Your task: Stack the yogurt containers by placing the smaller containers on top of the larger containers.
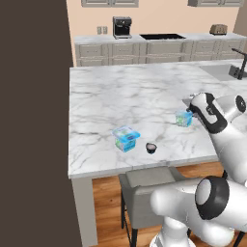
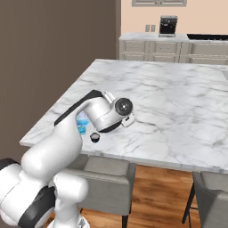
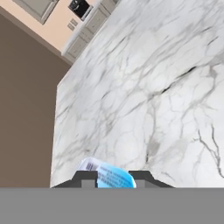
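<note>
The yogurt pack (image 1: 126,138), light blue and squarish, stands on the marble island (image 1: 111,91) near its front edge with nothing on top of it. The dark cup (image 1: 151,147) stands just beside it on the sink side, apart from it and a little closer to that edge. So no stacking is done yet.

The gripper (image 1: 187,116) is farther toward the sink end, well apart from both. Its fingers are clenched on a smaller blue tub (image 1: 183,118), which in the hand view sits between the two tips (image 3: 107,173). Whether the tub is clear of the marble I cannot tell.

Judging from this, what is left is to carry the tub over and set it on the pack. The cup may need placing too.

The marble between the tub and the pack is bare. The cup stands close to the pack and could be knocked. A grey chair (image 1: 144,183) sits under the front edge. The faucet (image 1: 239,67) and coffee machine (image 1: 122,26) are far off.
</note>
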Available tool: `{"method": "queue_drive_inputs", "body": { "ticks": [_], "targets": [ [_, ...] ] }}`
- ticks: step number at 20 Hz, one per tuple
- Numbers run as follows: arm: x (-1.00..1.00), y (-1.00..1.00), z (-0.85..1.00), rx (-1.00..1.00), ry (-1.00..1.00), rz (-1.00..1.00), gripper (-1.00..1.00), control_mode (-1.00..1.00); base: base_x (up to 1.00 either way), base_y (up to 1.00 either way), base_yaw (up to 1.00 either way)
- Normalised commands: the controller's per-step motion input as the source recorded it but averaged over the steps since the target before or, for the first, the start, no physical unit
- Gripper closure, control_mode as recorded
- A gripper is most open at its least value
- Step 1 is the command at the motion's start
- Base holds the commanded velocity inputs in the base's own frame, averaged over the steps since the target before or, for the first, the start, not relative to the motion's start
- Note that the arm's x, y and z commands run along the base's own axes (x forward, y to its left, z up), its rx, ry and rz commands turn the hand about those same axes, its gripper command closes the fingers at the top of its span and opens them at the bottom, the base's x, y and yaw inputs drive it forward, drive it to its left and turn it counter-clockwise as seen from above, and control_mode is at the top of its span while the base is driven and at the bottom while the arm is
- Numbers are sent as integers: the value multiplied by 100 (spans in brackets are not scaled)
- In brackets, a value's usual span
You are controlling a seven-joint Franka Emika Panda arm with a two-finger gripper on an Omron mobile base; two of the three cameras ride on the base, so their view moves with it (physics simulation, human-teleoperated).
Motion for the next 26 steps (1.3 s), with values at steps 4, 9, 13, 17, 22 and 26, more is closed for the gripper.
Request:
{"method": "queue_drive_inputs", "body": {
  "ticks": [4, 9, 13, 17, 22, 26],
  "targets": [
    [-26, 43, 11, 0, -3, 0, 100, -100, 0, 0, 0],
    [-26, 43, 8, 0, -3, 0, 100, -100, 0, 0, 0],
    [-23, 44, 4, 0, -1, 0, 100, -100, 0, 0, 0],
    [-20, 44, 2, 0, 0, 0, 100, -100, 0, 0, 0],
    [-16, 44, 6, 0, 0, 0, 100, -100, 0, 0, 0],
    [-17, 34, 19, 0, -4, 0, 100, -100, 0, 0, 0]
  ]
}}
